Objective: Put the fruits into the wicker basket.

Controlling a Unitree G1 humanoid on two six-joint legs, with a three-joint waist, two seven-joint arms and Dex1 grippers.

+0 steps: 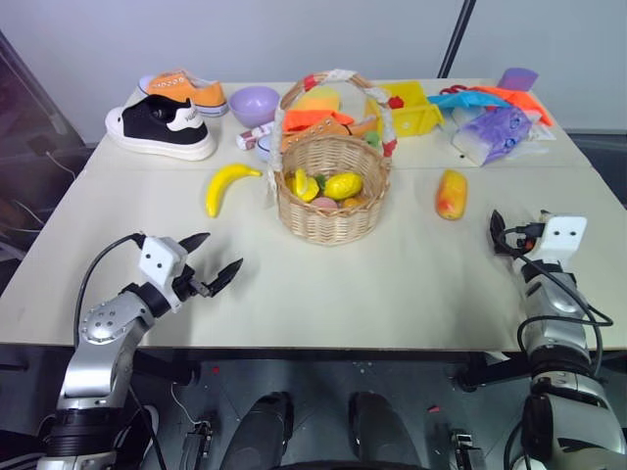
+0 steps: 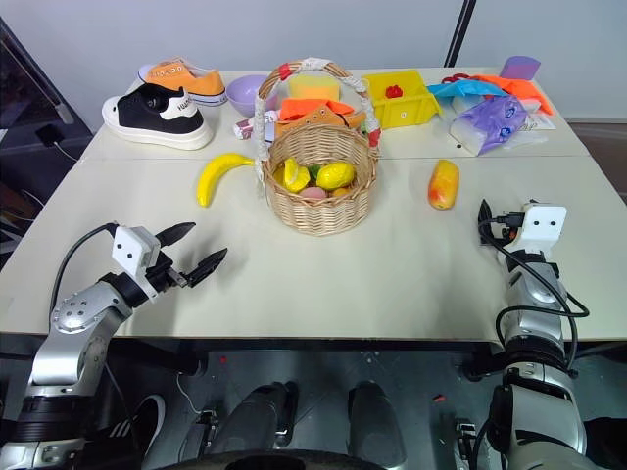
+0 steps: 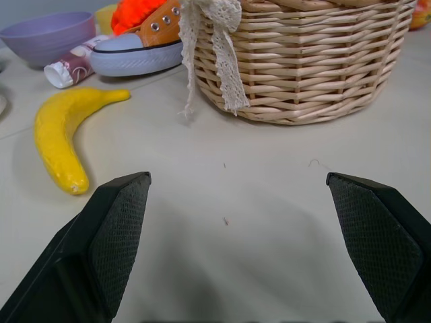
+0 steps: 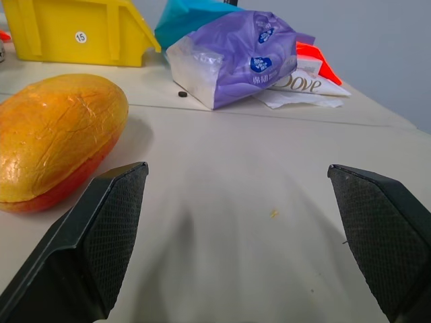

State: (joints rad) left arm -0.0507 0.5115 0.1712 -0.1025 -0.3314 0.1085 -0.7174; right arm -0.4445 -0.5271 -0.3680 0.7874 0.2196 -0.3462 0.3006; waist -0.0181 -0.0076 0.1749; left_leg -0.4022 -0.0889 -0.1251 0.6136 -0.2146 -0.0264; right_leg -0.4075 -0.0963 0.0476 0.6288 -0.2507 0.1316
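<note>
Black 2-finger left end effector [image 1: 211, 264] sits nearest, low over the front-left of the worktop, spread wide, nothing between its fingers. Right end effector [image 1: 502, 233] at the front-right edge, also wide apart and empty in its wrist view, aimed past the mango.

Task progress, my read: partly done. The round tan woven wicker basket with the tall white-wrapped arched handle [image 1: 330, 208] stands mid-worktop and already holds a small yellow lemon [image 1: 343, 185] plus other yellow and pinkish pieces, too small to name. 2 fruits left out: the curved yellow toy banana [image 1: 227, 185] lies flat just left of the basket, near but not touching; the oblong orange-yellow mango with a red blush [image 1: 451, 194] lies right of the basket, apart from it, just ahead of the right end effector. Likely next: the left arm takes the banana, the right takes the mango. Neither is touched yet.

Surface: pale beige matte worktop [image 1: 392, 294], 2 slabs with a seam running across behind the basket; front half bare.

Far side clutter, not task: black-and-white sneaker [image 1: 159, 127], orange sneaker [image 1: 183, 91], lilac bowl [image 1: 254, 103], another orange sneaker and a small tube behind the basket, yellow square plastic bin [image 1: 415, 110], purple tissue pack [image 1: 493, 132], teal, orange and purple items at the far right.

Room: plain grey-white wall behind, dark diagonal pole upper right, dark floor below the front edge.
</note>
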